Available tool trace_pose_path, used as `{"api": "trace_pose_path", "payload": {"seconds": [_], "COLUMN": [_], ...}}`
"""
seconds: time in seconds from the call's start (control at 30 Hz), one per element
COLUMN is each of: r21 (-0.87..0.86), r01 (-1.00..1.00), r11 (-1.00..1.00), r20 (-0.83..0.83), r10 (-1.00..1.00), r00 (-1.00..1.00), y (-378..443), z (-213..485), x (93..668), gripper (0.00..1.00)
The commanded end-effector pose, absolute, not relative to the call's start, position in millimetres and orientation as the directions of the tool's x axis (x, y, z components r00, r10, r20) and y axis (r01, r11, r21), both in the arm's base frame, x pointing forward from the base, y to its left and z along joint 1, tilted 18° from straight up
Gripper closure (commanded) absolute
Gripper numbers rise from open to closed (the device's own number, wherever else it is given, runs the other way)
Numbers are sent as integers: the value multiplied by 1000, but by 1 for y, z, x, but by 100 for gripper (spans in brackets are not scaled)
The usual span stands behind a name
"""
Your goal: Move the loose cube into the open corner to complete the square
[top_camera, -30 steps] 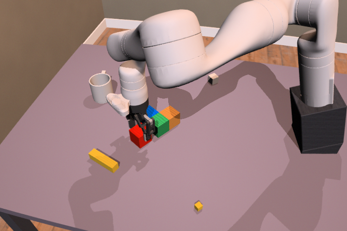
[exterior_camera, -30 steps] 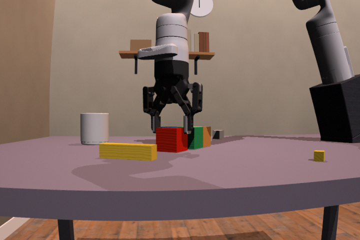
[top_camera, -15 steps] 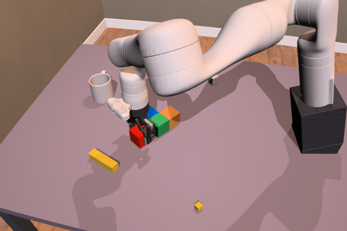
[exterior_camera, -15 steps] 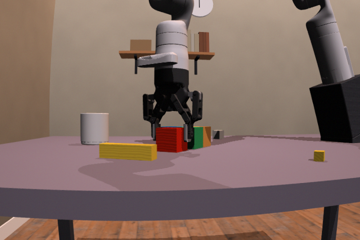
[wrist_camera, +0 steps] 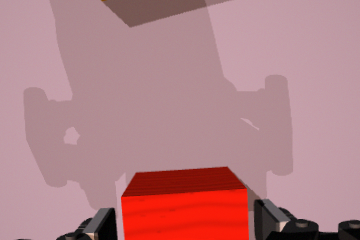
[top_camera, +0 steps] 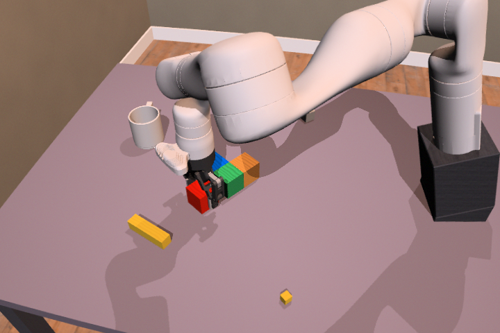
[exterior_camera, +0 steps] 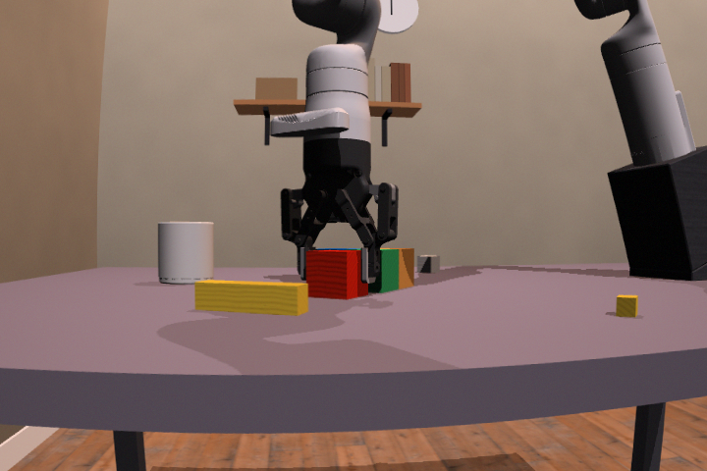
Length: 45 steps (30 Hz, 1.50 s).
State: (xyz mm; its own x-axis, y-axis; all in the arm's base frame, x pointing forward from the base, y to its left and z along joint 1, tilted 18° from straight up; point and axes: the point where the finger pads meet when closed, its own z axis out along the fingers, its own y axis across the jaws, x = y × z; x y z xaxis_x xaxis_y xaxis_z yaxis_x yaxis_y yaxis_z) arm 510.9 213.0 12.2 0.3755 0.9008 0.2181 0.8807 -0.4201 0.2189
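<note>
The Robotiq gripper [top_camera: 201,192] [exterior_camera: 337,272] [wrist_camera: 185,222] straddles the loose red cube [top_camera: 197,197] [exterior_camera: 332,275] [wrist_camera: 185,215], its fingers parted and gripping nothing, with a gap on each side of the block in the wrist view. The cube sits on the mauve tabletop [top_camera: 357,235] [exterior_camera: 338,402] [wrist_camera: 328,100], low between the fingertips and near the green cube [top_camera: 230,178] [exterior_camera: 389,272], outside the open corner. The green cube stands with the blue cube [top_camera: 220,161] [exterior_camera: 338,249] and the orange cube [top_camera: 251,166] [exterior_camera: 406,269]; wood-like grain lines the sharp-edged blocks. A striped yellow bar [top_camera: 148,231] [exterior_camera: 248,297] [wrist_camera: 104,1] lies nearby, and a smooth, pale cylindrical mug [top_camera: 146,127] [exterior_camera: 186,252] stands beyond. Books [exterior_camera: 400,82] with plain spines line a wooden wall shelf [exterior_camera: 254,105].
</note>
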Motion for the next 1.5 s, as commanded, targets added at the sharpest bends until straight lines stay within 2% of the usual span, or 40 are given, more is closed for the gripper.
{"api": "trace_pose_path", "payload": {"seconds": [0.0,1.0,1.03,1.47], "r21": [228,228,228,228], "r01": [882,882,882,882], "r11": [-413,-413,-413,-413], "r20": [220,220,220,220], "r10": [904,904,904,904], "r00": [366,366,366,366], "y": [213,213,213,213], "z": [12,12,12,12], "x": [515,515,515,515], "gripper": [18,18,90,90]}}
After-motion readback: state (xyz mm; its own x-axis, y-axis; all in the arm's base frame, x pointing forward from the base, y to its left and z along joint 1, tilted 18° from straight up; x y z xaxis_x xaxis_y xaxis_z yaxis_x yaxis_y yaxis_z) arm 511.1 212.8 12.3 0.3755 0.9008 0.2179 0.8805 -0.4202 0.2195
